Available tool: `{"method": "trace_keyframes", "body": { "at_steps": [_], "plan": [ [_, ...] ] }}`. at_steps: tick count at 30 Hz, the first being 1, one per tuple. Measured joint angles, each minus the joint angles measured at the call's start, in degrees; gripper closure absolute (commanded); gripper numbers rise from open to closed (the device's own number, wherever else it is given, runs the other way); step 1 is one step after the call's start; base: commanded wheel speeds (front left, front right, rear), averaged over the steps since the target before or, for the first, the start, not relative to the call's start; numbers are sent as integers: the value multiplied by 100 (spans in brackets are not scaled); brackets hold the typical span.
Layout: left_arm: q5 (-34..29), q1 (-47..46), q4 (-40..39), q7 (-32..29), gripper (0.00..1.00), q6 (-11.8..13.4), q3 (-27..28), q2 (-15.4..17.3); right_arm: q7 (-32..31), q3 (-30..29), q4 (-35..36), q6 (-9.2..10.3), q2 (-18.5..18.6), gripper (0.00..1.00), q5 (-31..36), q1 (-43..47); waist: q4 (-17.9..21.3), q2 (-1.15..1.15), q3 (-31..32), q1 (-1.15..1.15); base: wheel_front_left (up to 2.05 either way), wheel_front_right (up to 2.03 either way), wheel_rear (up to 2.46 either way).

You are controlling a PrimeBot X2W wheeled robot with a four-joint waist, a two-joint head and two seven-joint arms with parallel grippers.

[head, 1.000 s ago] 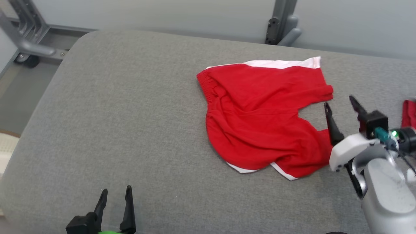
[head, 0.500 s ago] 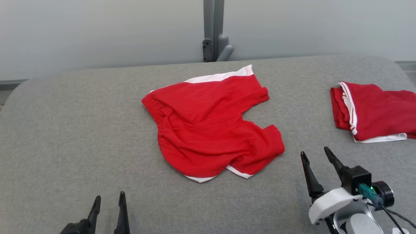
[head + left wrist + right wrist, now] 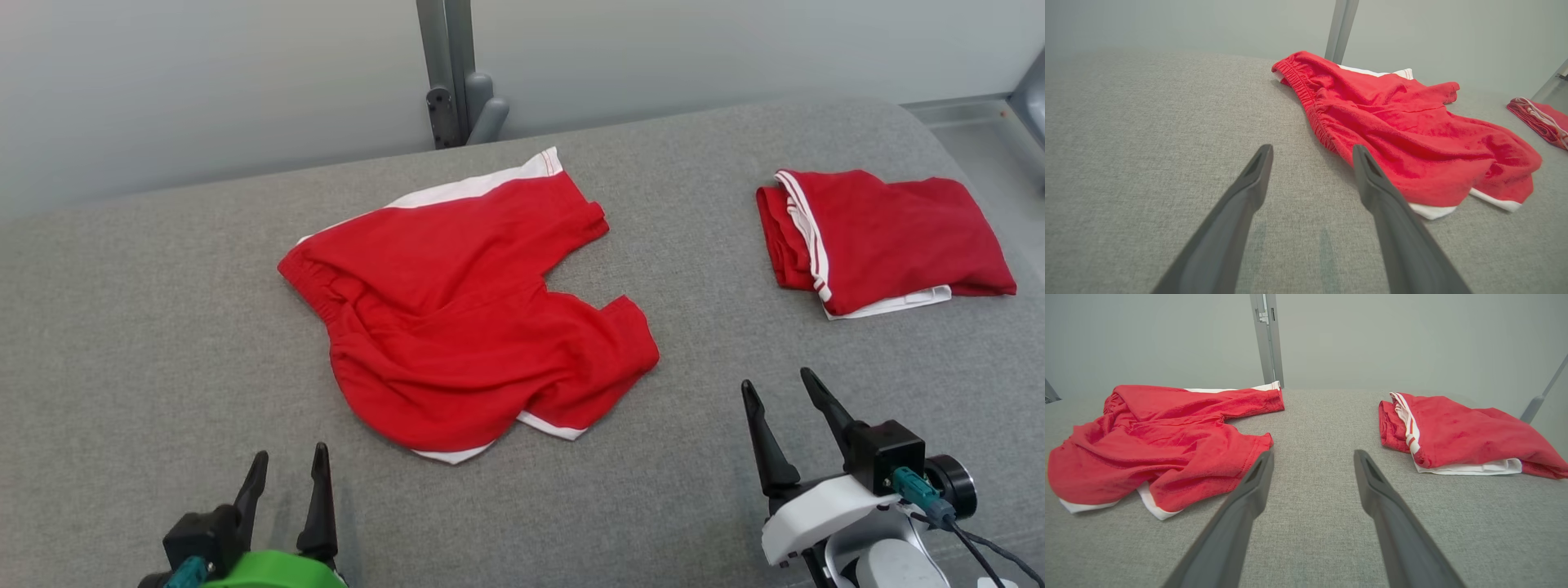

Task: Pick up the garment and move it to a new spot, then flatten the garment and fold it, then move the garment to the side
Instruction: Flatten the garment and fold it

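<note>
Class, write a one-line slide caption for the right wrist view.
Open right hand over the grey fabric surface, aimed between rumpled red shorts and a folded red garment.

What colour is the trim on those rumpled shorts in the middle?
White, on red cloth; the shorts show it best in the head view.

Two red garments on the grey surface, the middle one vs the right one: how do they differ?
1. The middle shorts lie opened out and rumpled, with both legs showing; the right garment is folded into a compact stack.
2. The middle shorts cover more of the grey surface than the right garment.
3. The middle shorts show a gathered waistband at their left; the right garment shows a white-striped edge there.
Shared: both are red with white trim and lie on the same surface.
</note>
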State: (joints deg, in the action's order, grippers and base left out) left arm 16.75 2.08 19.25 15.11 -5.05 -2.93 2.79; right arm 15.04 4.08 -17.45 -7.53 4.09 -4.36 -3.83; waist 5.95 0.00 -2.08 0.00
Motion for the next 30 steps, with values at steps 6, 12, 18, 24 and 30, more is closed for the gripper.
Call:
{"method": "trace_keyframes", "body": {
  "at_steps": [6,12,18,24,30],
  "plan": [
    [-200,-756,760,0,0,-79,168,-2,0,125,44,0,-3,0,-20,-192,112,0,-333,0,0,0,0],
    [-282,-1264,1355,1,0,-202,311,-2,0,140,52,1,-18,0,-60,-278,343,0,-572,0,0,0,0],
    [-242,-1532,1640,0,0,-227,174,43,0,121,44,1,-5,0,-76,-350,520,0,-772,0,0,0,0],
    [-21,-1655,1768,1,0,-235,-212,166,0,168,32,1,-1,0,-101,-396,613,0,-909,0,0,0,0],
    [101,-1724,1771,0,9,-235,-337,204,0,213,15,1,-4,0,-130,-464,637,0,-961,0,0,0,0]
  ]
}}
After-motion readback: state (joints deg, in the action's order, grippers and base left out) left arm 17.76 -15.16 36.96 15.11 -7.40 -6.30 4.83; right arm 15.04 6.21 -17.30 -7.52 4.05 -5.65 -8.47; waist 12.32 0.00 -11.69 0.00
